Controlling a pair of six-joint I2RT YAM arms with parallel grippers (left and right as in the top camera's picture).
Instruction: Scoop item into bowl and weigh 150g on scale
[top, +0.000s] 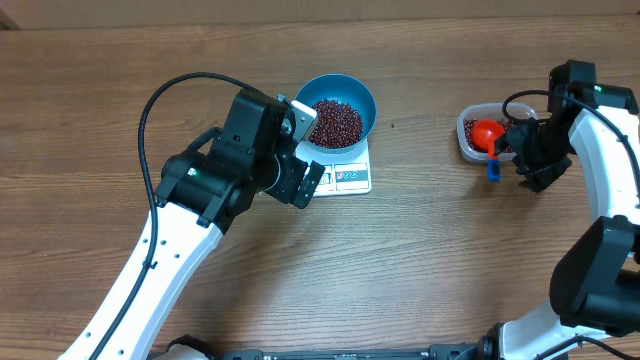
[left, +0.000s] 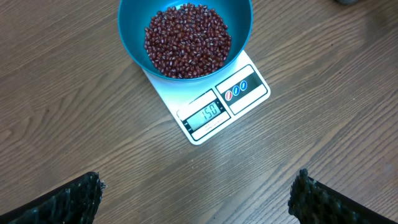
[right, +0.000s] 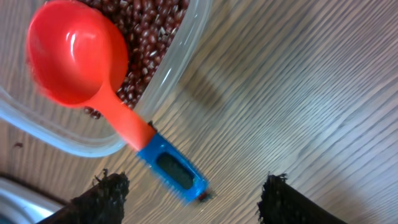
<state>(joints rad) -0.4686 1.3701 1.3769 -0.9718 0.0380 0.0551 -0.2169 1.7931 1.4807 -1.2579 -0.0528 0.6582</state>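
Many small red-brown beans (left: 186, 40) lie heaped in the blue bowl (left: 127, 31), which sits on the white scale (left: 249, 93); its display (left: 205, 113) reads 150, so the weighing looks done. Loose beans like these would roll and spill at any tilt, and the smooth bowl is probably slippery and noticeably heavy with its load. If it had to be moved, the rim would be the place to take hold, keeping it level. The left pincer (left: 196, 196) hangs wide open over the bare counter (left: 323, 137) just in front of the scale, touching nothing. The right pincer (right: 196, 196) also stands open, holding nothing. Between its fingers lies the red scoop (right: 78, 53), bowl end in the clear tub (right: 180, 50) of spare beans, blue handle end sticking out over the rim. That scoop looks light and stiff, and is best gripped by the handle.
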